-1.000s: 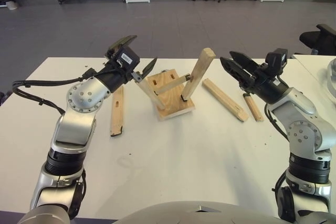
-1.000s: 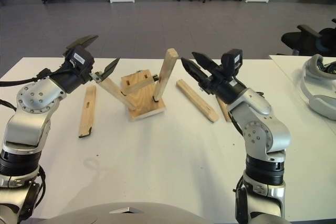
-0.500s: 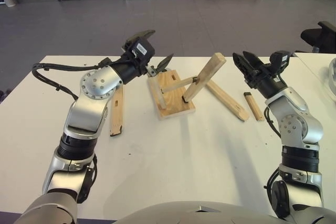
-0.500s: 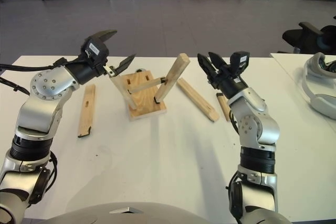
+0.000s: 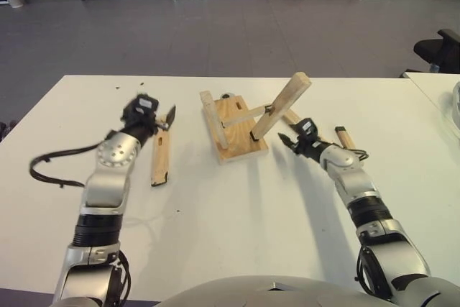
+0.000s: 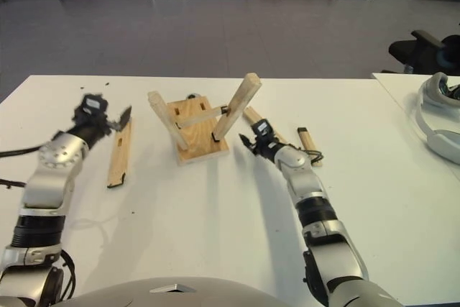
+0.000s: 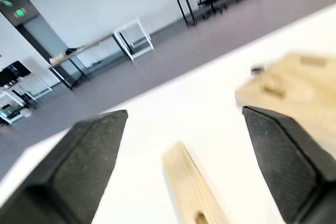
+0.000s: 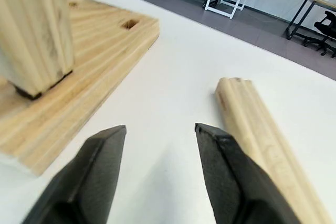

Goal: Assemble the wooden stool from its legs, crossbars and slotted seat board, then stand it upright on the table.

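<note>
The slotted seat board [image 5: 241,138] lies flat on the white table with two legs standing in it. One leg [image 5: 211,116] is at its left, the other [image 5: 282,103] leans to the right, and a crossbar [image 5: 244,114] joins them. My left gripper [image 5: 159,115] is open, well above the far end of a loose leg [image 5: 161,157] left of the board; this leg [image 7: 191,192] lies below the fingers. My right gripper [image 5: 286,139] is open, low at the board's right edge, beside another loose leg [image 8: 262,135]. A short crossbar [image 5: 345,138] lies further right.
A white headset [image 6: 440,116] rests on the neighbouring table at the far right. The near half of the table [image 5: 237,235] is bare white surface. Black-framed tables and chairs stand on the grey floor behind.
Both arms have dropped toward the table. The left gripper moved left from the stool's leg to the loose leg. The right gripper came down by the seat board's right edge.
</note>
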